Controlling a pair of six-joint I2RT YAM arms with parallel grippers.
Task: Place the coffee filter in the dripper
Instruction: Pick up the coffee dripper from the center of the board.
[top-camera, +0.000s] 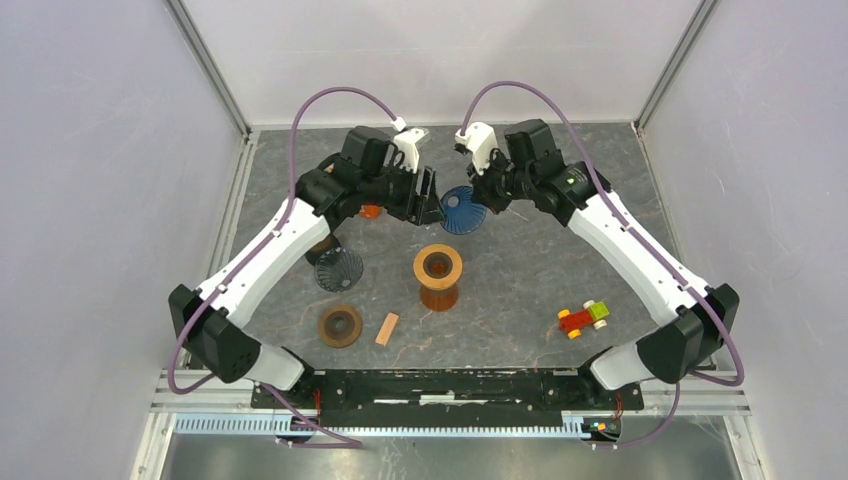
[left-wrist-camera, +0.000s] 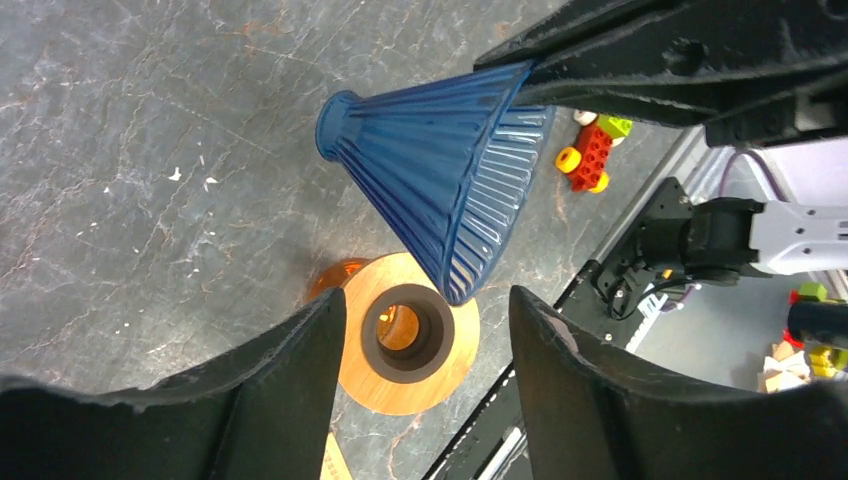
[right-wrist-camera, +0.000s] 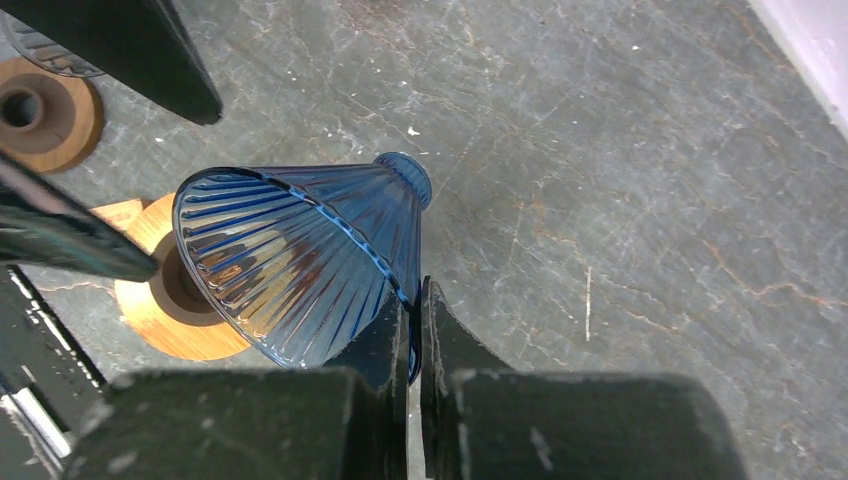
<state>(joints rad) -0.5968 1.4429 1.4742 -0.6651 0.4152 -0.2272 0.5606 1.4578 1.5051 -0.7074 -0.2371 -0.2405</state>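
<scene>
The coffee filter (top-camera: 463, 210), a blue ribbed see-through cone, hangs tilted above the table at the back centre. My right gripper (right-wrist-camera: 415, 292) is shut on the filter's (right-wrist-camera: 300, 260) rim, one finger inside and one outside. The dripper (top-camera: 438, 266), an amber stand with a round wooden top and a dark hole, stands upright just in front of it and lower. My left gripper (left-wrist-camera: 428, 300) is open right beside the filter (left-wrist-camera: 440, 180), whose lower rim hangs just ahead of its gap; the dripper (left-wrist-camera: 405, 335) shows below between the fingers. Nothing is gripped by the left.
A dark ribbed cone (top-camera: 338, 268) and a wooden ring (top-camera: 340, 325) sit at the left under my left arm. A small wood block (top-camera: 386, 328) lies near them. A red, yellow and green toy car (top-camera: 583, 318) is at the front right. An orange piece (top-camera: 370, 211) lies by the left wrist.
</scene>
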